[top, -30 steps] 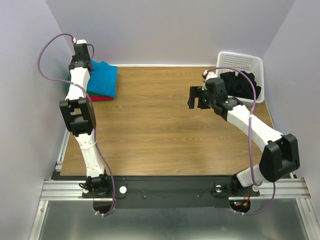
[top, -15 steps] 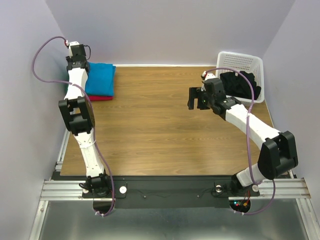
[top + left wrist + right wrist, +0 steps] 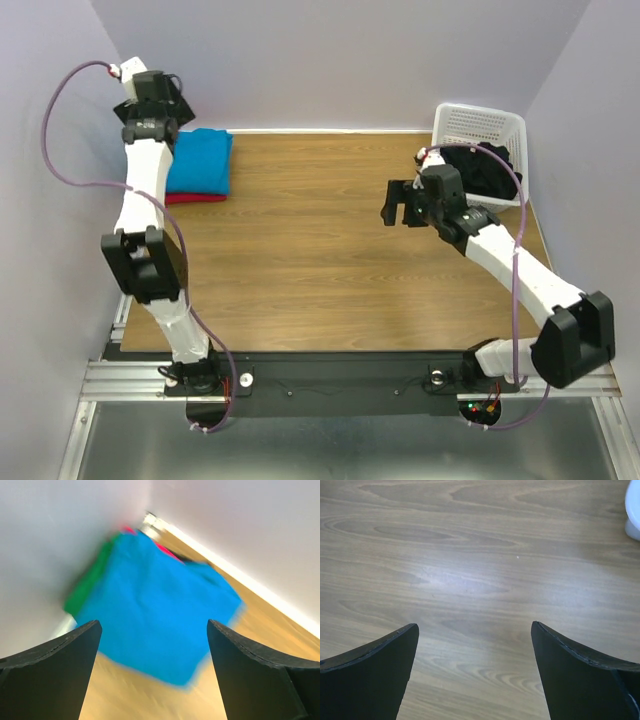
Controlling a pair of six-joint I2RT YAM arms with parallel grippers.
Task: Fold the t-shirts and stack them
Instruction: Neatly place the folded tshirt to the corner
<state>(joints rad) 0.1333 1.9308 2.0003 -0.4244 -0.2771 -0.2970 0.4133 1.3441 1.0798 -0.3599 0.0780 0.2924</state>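
A folded turquoise-blue t-shirt [image 3: 203, 160] tops a stack at the table's back left corner. A red-pink t-shirt [image 3: 195, 198] shows under its front edge. In the left wrist view, the blue t-shirt [image 3: 155, 605] lies over a green one [image 3: 86, 582] at the left and the red-pink one [image 3: 169, 551] at the back. My left gripper [image 3: 152, 625] hangs open above the stack, holding nothing. My right gripper [image 3: 393, 203] is open over bare wood [image 3: 470, 580], right of centre. Black t-shirts [image 3: 488, 170] lie heaped in the basket.
A white lattice basket [image 3: 482, 122] stands at the back right corner, its rim [image 3: 633, 510] just showing in the right wrist view. Grey walls close in the table at the left, back and right. The left arm's cable loops up along the left wall.
My left gripper has opened, let go of the blue t-shirt and lifted up toward the back left corner. The right arm has shifted slightly to the right.
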